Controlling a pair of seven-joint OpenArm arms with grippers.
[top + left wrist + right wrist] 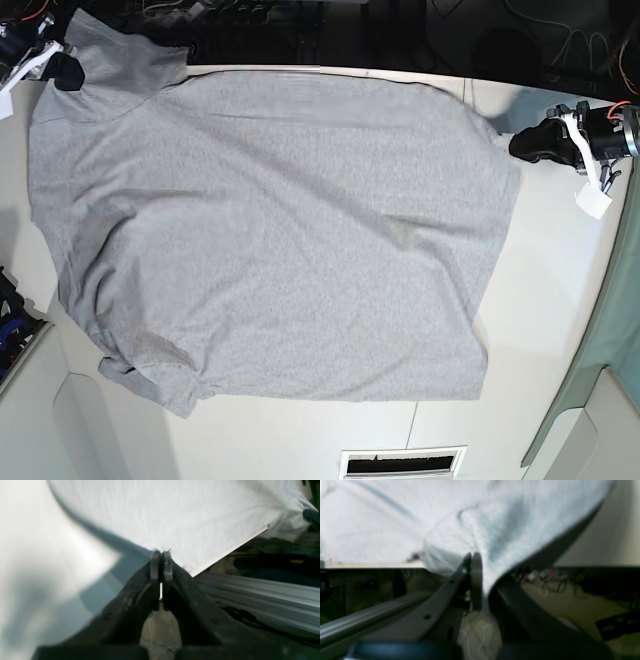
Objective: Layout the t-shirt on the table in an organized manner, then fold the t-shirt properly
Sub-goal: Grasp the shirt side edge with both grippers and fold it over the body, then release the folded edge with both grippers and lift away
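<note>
In the left wrist view, the left claw (pixel 161 555) stands closest, its two dark fingers pressed together on the edge of the t-shirt (pixel 175 512), a pinch of pale fabric caught at their tips. The cloth rises from that grip as a smooth, soft, finely flecked sheet, with the table (pixel 37 542) a blurred white surface to its left and a ribbed metal rail (pixel 262 592) beyond the table's edge. In the right wrist view, the right claw (pixel 473 557) is likewise clamped shut on the t-shirt (pixel 495 530), the fabric bunched into soft folds where it runs between the fingers. From the base view, the t-shirt (pixel 270 230) lies spread across most of the table (pixel 560 300), heather-grey, plain side up, gently rippled, with a sleeve crumpled at the near left corner. The left claw (pixel 522 143) holds the shirt's far right corner; the right claw (pixel 62 66) holds its far left corner at the table's back edge.
</note>
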